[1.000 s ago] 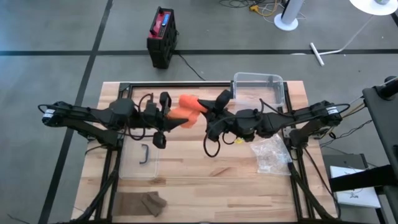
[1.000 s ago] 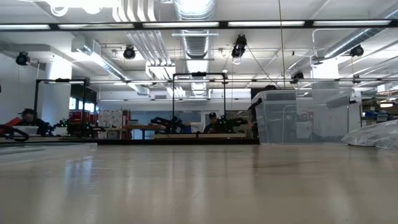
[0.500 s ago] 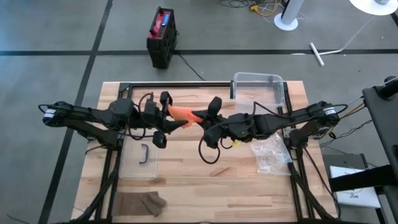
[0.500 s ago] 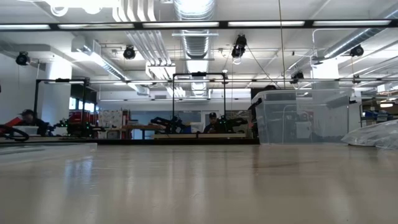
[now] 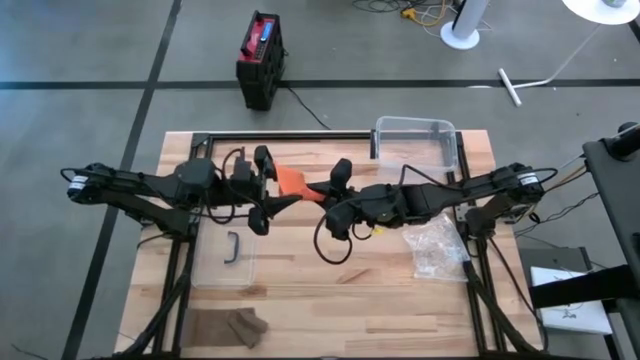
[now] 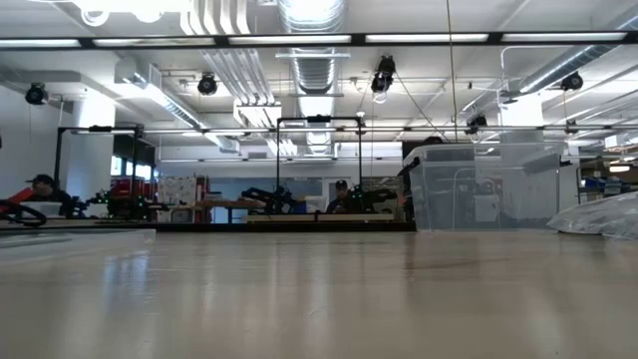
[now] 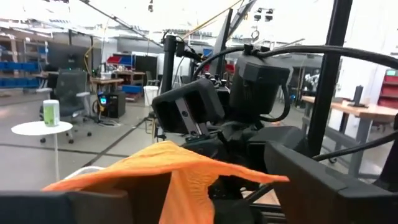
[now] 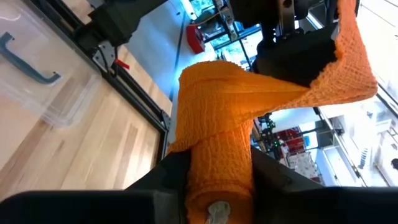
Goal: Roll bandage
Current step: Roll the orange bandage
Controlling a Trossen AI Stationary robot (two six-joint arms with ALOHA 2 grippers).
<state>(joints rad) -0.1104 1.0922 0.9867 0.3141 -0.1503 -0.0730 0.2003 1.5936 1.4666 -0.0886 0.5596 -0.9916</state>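
Above the middle of the wooden desk (image 5: 300, 270), the two dark arms meet nose to nose, with the orange bandage (image 5: 291, 180) hanging in the air between them, clear of the desk top.

The right gripper (image 5: 338, 183) reaches in from the 3 o'clock side. In the right wrist view its jaws are pressed on either side of the bandage roll (image 8: 217, 165), pinching the wound core, while a loose tail of the fabric runs off toward the other arm.

The left gripper (image 5: 265, 182) comes in from the 9 o'clock side. In the left wrist view the free end of the bandage (image 7: 168, 165) drapes over the space between its two dark fingers (image 7: 311, 180), which stand spread apart; whether the cloth rests on a finger or only hangs across cannot be told.

A clear plastic bin (image 5: 415, 140) stands at about 1 o'clock on the desk, near the far edge. A flat clear lid with a dark handle (image 5: 232, 247) lies at about 8 o'clock, below the left arm. A crumpled clear plastic bag (image 5: 435, 245) lies at about 4 o'clock, under the right arm. A dark brown cloth (image 5: 235, 325) lies at about 7 o'clock, near the front edge.

On the floor beyond the desk, at 11 o'clock, stands a black and red box (image 5: 260, 58) with a cable.
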